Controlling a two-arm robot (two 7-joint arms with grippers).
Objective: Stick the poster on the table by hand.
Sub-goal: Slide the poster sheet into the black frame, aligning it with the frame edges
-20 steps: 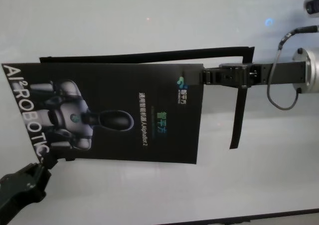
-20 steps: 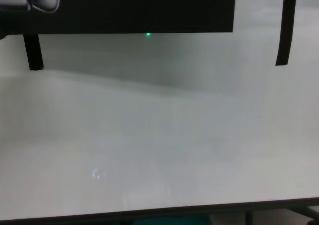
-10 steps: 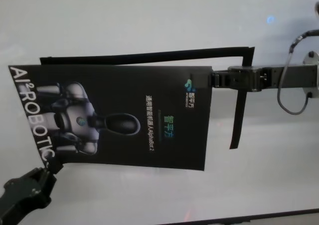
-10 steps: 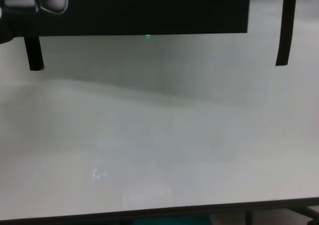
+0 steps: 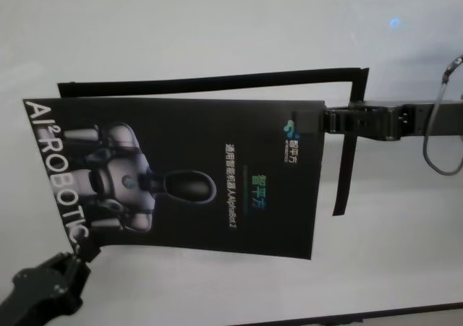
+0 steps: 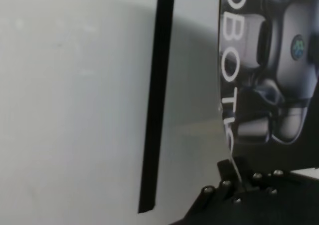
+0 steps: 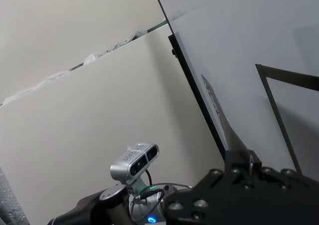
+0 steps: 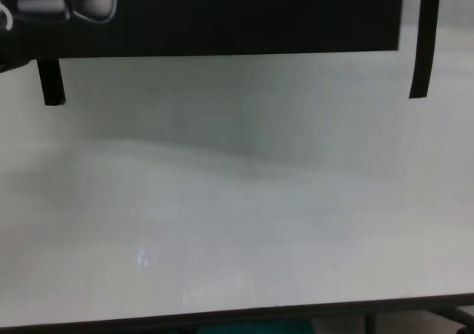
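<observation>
Black glossy poster [image 5: 181, 174] hangs over our white bench [image 5: 217, 22]; our left end effector [image 5: 74, 257] and right end effector [image 5: 324, 119] each clamp opposite edges.

head view high above the table [image 5: 217, 29], chest view low and close, both sharing the poster [image 5: 181, 174]

Black ridged arms [image 5: 376, 121], grey looping cable [image 5: 434, 149], screw-studded end effector [image 6: 239, 187].

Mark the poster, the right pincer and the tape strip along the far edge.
poster [image 5: 181, 174], head view, dark middle of the sheet.
right pincer [image 5: 327, 118], head view, tips at the poster's edge.
tape strip [image 5: 217, 82], head view, mid-length.
</observation>
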